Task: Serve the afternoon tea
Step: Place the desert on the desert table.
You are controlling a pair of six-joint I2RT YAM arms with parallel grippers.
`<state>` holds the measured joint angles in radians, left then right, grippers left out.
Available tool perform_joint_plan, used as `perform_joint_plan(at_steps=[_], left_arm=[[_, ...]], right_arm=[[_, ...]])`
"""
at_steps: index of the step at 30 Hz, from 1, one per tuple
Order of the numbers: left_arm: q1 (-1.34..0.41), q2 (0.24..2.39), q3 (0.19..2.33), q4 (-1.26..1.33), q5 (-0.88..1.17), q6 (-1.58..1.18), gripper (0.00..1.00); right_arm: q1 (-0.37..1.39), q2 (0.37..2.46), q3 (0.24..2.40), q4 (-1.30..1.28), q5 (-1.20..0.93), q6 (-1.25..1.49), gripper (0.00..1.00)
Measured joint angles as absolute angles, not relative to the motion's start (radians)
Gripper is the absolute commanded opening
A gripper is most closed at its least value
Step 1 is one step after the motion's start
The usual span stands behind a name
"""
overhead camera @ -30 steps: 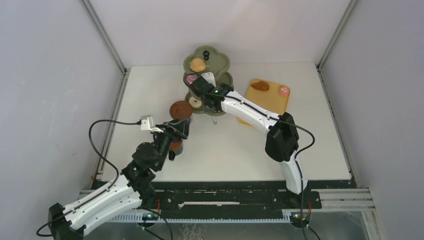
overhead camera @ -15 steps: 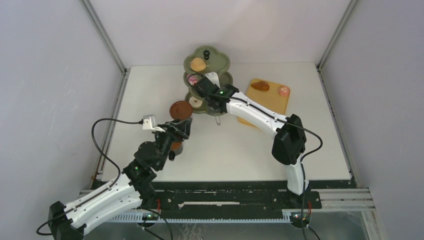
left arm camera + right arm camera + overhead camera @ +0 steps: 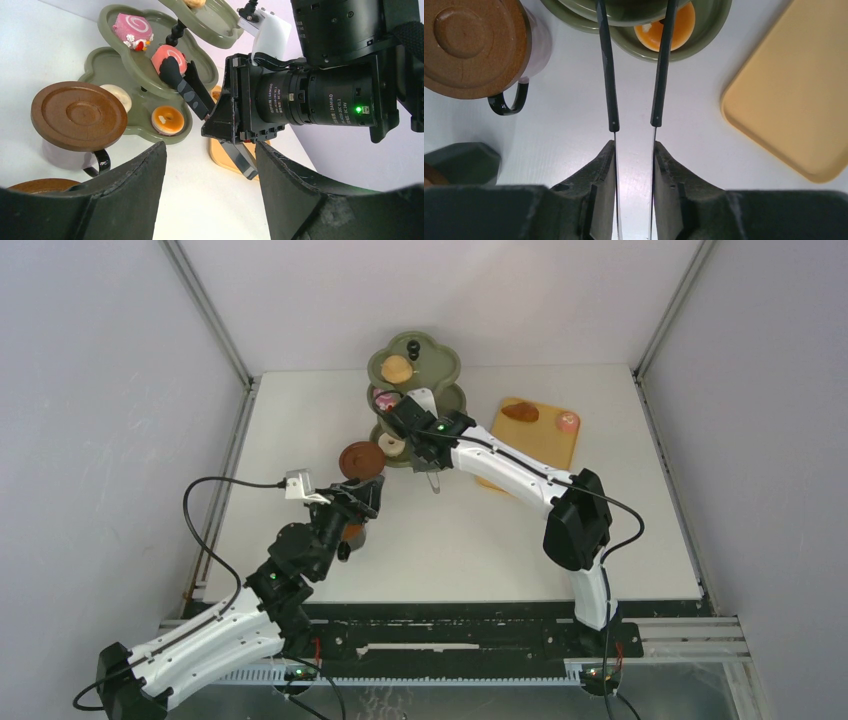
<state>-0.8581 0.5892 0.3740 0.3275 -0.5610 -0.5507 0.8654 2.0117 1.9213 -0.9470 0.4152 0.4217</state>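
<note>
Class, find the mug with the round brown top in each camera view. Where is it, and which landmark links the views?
Top external: the brown-topped mug stands left of centre, beside the green stand.
Left wrist: the mug is at the left edge, mid-height.
Right wrist: the mug fills the top left corner.
Shared landmark: the green stand, next to it in every view.

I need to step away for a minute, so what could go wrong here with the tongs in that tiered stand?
The tongs have their tips at the pink cake; it could slip and roll off the middle tier. They reach in below the top tier, so a careless lift might jolt the stand. The lid on the mug beside the stand could get knocked off.
</note>
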Motion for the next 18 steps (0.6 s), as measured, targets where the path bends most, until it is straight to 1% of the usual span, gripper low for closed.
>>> perform_joint_plan(at_steps=[4, 14, 18], left_arm=[[-0.858, 0.589, 0.374, 0.327, -0.561, -0.551, 0.71], [-0.858, 0.59, 0.374, 0.327, -0.554, -0.551, 0.73], [-0.858, 0.598, 0.374, 0.327, -0.554, -0.551, 0.75]], right_arm=[[0.867, 2.012, 1.921, -0.947, 0.415, 0.422, 0.41], [0.869, 2.009, 1.921, -0.946, 0.421, 0.422, 0.43], [0.872, 1.998, 1.918, -0.945, 0.422, 0.422, 0.46]])
